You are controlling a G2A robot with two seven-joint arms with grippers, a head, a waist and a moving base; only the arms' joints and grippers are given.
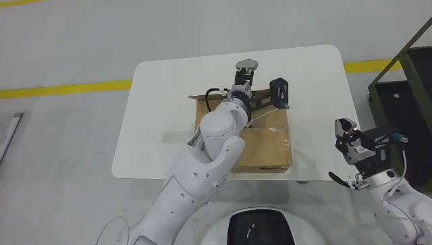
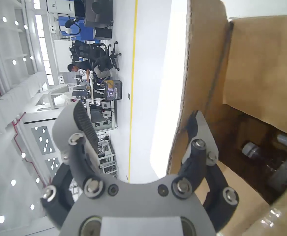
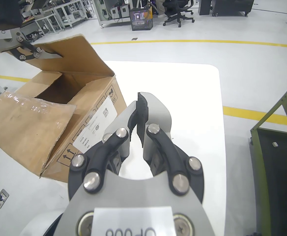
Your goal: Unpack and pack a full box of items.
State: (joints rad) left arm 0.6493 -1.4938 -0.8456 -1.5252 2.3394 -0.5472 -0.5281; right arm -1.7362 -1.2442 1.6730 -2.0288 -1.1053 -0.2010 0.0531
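A brown cardboard box (image 1: 266, 147) stands in the middle of the white table (image 1: 162, 96). Its far flap (image 2: 202, 37) stands upright, and a near flap (image 3: 23, 124) with clear tape lies partly over the opening. My left gripper (image 1: 245, 69) is open at the far flap's edge, one finger (image 2: 197, 128) on the flap's inner face and the other outside it. Bottles (image 2: 251, 149) lie in the dark bottom of the box. My right gripper (image 3: 136, 109) is shut on nothing, over the table's right part, away from the box.
A green-framed cart (image 1: 405, 90) stands on the floor close to the right arm. The box's right side carries a white label (image 3: 96, 121). Bare tabletop (image 3: 195, 99) stretches right of the box. Yellow lines mark the floor.
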